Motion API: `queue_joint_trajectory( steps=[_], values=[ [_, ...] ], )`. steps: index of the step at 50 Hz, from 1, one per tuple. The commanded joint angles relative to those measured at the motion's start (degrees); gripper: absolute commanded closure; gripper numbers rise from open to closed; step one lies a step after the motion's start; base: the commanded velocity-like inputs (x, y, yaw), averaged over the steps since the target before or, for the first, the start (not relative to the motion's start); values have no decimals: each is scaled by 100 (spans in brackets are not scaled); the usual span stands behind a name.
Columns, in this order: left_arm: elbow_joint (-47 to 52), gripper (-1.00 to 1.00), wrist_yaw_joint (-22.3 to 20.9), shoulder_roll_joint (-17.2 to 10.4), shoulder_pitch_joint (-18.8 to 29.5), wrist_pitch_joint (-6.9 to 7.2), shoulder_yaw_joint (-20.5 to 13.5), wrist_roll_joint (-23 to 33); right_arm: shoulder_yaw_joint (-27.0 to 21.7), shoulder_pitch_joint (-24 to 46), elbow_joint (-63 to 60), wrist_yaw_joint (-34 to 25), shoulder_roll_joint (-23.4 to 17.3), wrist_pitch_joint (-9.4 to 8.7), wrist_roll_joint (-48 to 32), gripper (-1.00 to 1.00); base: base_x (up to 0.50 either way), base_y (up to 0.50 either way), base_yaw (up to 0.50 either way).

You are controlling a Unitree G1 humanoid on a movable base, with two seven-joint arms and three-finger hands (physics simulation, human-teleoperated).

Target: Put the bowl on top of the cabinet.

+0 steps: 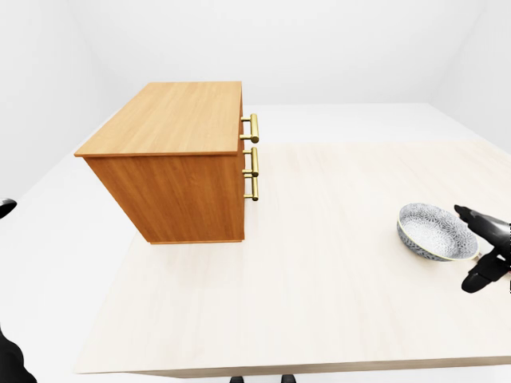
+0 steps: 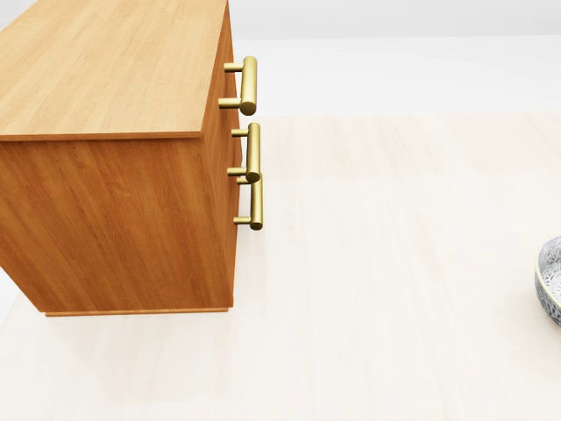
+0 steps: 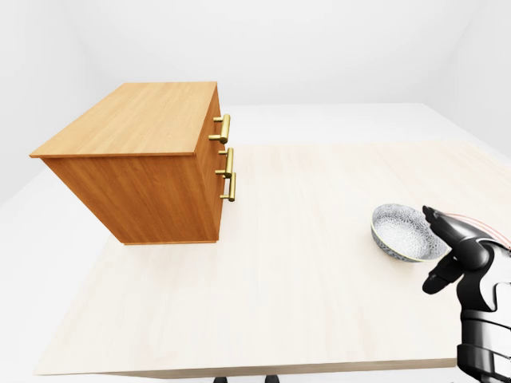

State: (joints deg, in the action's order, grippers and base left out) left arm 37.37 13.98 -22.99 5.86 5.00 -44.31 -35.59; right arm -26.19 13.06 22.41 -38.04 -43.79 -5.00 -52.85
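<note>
On the pale table, well apart from the wooden cabinet, the patterned bowl sits unlifted, so I judge the whole job lies ahead. My right hand hovers just beside its rim, fingers spread wide, gripping nothing. My left hand barely shows, so I cannot tell its fingers' state.

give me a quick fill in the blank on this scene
The bowl sits on the ___, not on the cabinet.
The cabinet has ___ brass handles.
The open ___ hand is near the bowl.
Missing: table; three; right.
</note>
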Motion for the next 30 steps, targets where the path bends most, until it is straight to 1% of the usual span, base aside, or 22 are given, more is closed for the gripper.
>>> queue_joint_trajectory(
  steps=[1, 6, 25, 30],
  values=[
    [-13, -100, 2, -3, 5, 0, 4, 2, 153, 136, -135, -144, 140, 0, -202, -100, 0, 0, 0],
    [-36, -100, -5, 6, 6, 0, 20, 18, 160, 132, -212, -180, 191, 0, -237, -100, 0, 0, 0],
    [6, -100, 1, 11, -16, 0, -13, -13, 580, 264, 399, 261, 480, 0, -338, -100, 0, 0, 0],
    [-7, -100, -2, 10, -12, 0, -7, -7, 614, 264, 481, 302, 480, 0, -324, -100, 0, 0, 0]
  ],
)
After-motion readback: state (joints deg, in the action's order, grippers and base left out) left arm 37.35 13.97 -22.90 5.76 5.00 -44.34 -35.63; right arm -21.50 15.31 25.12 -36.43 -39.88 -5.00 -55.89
